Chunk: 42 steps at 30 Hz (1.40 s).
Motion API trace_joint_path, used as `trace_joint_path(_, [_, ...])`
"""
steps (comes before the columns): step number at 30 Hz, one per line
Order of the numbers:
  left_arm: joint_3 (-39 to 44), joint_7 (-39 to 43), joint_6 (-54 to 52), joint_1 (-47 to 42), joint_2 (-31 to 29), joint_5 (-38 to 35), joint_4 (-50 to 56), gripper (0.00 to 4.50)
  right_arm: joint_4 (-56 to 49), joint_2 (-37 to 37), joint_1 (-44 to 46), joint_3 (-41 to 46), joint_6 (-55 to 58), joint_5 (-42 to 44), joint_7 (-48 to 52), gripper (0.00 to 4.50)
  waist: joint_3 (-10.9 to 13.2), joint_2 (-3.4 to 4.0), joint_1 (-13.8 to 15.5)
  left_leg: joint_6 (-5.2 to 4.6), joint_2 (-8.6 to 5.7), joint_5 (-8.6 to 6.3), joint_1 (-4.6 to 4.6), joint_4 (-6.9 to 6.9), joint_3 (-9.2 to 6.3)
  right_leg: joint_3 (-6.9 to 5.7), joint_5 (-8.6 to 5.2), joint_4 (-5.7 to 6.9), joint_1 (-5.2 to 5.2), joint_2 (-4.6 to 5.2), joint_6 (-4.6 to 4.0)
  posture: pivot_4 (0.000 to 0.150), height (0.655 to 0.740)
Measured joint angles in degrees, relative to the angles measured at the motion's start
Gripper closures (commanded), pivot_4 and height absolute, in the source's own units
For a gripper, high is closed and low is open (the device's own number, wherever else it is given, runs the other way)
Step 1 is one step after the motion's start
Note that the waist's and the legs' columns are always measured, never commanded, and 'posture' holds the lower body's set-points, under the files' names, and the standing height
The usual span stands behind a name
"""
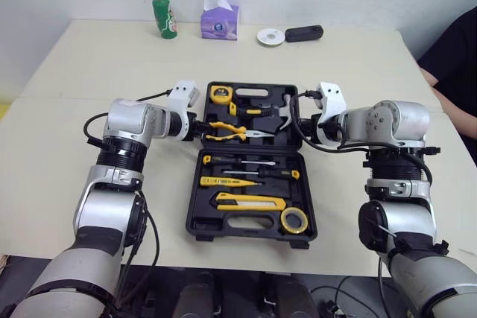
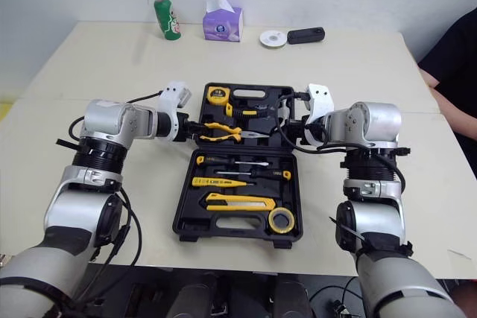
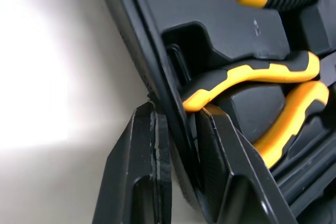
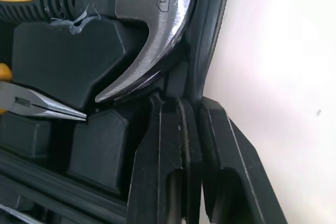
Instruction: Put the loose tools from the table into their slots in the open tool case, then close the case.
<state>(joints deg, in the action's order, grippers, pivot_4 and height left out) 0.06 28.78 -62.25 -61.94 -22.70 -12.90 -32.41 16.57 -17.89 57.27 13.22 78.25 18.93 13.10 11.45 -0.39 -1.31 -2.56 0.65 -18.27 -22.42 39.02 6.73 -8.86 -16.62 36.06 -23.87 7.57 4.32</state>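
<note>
The black tool case (image 1: 195, 225) lies open in the middle of the table, both halves flat. Its far half holds a yellow tape measure (image 1: 220, 94), a hammer (image 1: 287, 113) and yellow pliers (image 1: 227, 132). Screwdrivers (image 1: 250, 161), a utility knife (image 1: 250, 201) and a tape roll (image 1: 294, 220) sit in the near half. My left gripper (image 1: 198, 129) is shut on the far half's left wall, one finger (image 3: 142, 171) outside and one inside by the pliers (image 3: 252, 77). My right gripper (image 1: 301, 126) is shut on the right wall beside the hammer head (image 4: 152, 35).
Along the table's far edge stand a green can (image 1: 165, 17), a purple tissue box (image 1: 220, 20), a white disc (image 1: 270, 36) and a black device (image 1: 303, 33). A person in black (image 1: 455, 57) sits at the right side.
</note>
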Motion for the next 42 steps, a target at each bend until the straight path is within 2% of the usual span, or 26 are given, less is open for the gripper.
trace_joint_path(5, [3.67,-3.0,14.41,2.38,2.38,-0.09,-0.06,4.18,-5.21,0.61,-5.83,-2.02,-16.06,-0.99,0.83,4.5,0.01,0.0,-0.23,-0.02,-0.05,0.02,-0.35,-0.04,0.08,0.0,0.0,0.01,-0.38,-0.11,0.0,0.15,0.74])
trace_joint_path(9, [4.09,-2.76,27.31,6.45,3.25,-0.48,0.16,4.19,-9.7,-4.58,-15.66,-13.62,-41.34,-9.01,5.71,4.5,0.01,0.0,-0.24,-0.04,-0.11,0.03,-0.69,-0.04,0.16,0.02,0.0,0.05,-0.77,-0.13,0.01,0.15,0.74])
trace_joint_path(15, [3.27,-2.47,51.61,14.2,3.94,1.05,0.16,4.19,-5.66,-7.72,-21.78,-18.19,-71.3,-16.52,5.28,4.5,0.01,0.0,-0.17,-0.17,-0.13,0.19,-0.64,0.08,0.17,-0.06,0.1,0.12,-0.68,-0.06,0.05,0.15,0.74])
trace_joint_path(19, [-0.7,-4.88,73.21,19.32,0.08,9.61,0.16,4.19,0.06,-10.58,-26.1,-22.39,-90.77,-24.81,0.61,4.5,0.01,0.0,-0.39,-0.16,-0.11,0.2,-0.57,0.05,0.23,-0.04,0.13,0.11,-0.67,-0.02,0.03,0.15,0.74])
trace_joint_path(24, [-1.09,-7.38,86.72,24.5,-1.23,13.93,0.13,4.19,4.61,-13.36,-28.69,-24.33,-103.52,-33.34,-5.91,4.5,-0.01,-0.03,-0.28,-0.13,-0.01,0.23,-0.49,0.1,0.19,-0.04,0.18,0.1,-0.54,0.06,-0.06,0.15,0.74])
trace_joint_path(28, [-1.13,-7.9,89.91,28.89,-2.5,15.83,2.4,4.19,7.45,-14.29,-30.89,-25.26,-110.27,-36.89,-9.1,4.5,-0.03,-0.06,-0.3,-0.13,0.06,0.23,-0.17,0.02,0.16,0.0,0.18,-0.05,-0.18,0.06,-0.06,0.15,0.74])
trace_joint_path(30, [-1.27,-7.9,91.06,30.42,-3.32,17.03,3.1,4.19,8.21,-14.73,-31.66,-25.66,-112.29,-37.92,-9.48,4.5,-0.04,-0.08,-0.3,-0.08,0.14,0.19,0.37,-0.11,0.09,-0.07,0.17,-0.26,0.42,0.05,-0.08,0.15,0.74])
trace_joint_path(31, [-1.26,-7.85,91.11,30.97,-3.47,16.93,3.51,3.81,8.2,-14.73,-31.94,-25.7,-112.73,-38.01,-9.53,4.5,-0.06,-0.11,-0.3,-0.07,0.15,0.18,0.38,-0.1,0.05,-0.06,0.17,-0.25,0.42,0.07,-0.08,0.15,0.74])
trace_joint_path(34, [-0.46,-4.87,89.65,34.46,-5.1,13.81,6.39,2.6,7.1,-15.79,-34.71,-25.55,-113.12,-37.85,-7.91,3.33,-0.11,-0.17,-0.27,-0.03,0.17,0.16,0.41,-0.11,0.01,-0.07,0.15,-0.23,0.45,0.09,-0.1,0.15,0.74])
trace_joint_path(37, [4.9,-0.26,82.07,40.47,-9.55,6.55,9.25,1.15,5.6,-19.06,-40.75,-23.01,-111.64,-36.25,-5.2,1.83,-0.1,-0.17,-0.24,-0.03,0.18,0.15,0.39,-0.07,-0.04,-0.1,0.14,-0.23,0.47,0.11,-0.13,0.15,0.74])
trace_joint_path(38, [5.85,1.12,79.98,41.26,-10.39,5.12,10.07,0.79,4.91,-20.12,-41.6,-22.5,-111.25,-35.55,-4.22,1.4,-0.1,-0.17,-0.23,-0.03,0.18,0.15,0.4,-0.02,-0.04,-0.11,0.14,-0.22,0.5,0.12,-0.12,0.15,0.74])
trace_joint_path(39, [6.78,4.72,75.1,44.24,-12.36,1.23,14.3,0.78,2.18,-21.58,-43.41,-21.65,-109.96,-33.28,-0.98,0.99,-0.11,-0.18,-0.23,-0.05,0.18,0.14,0.39,0.01,-0.07,-0.1,0.14,-0.22,0.52,0.14,-0.12,0.15,0.74])
trace_joint_path(42, [11.09,11.76,65.36,54.11,-18.15,-5.29,19.34,0.78,-4.79,-28.6,-51.5,-18.42,-109.16,-26.18,7.81,0.99,-0.09,-0.08,0.15,-0.04,0.22,-0.19,1.25,-0.21,-0.27,-0.16,-0.02,-0.55,1.42,0.14,-0.11,0.15,0.74])
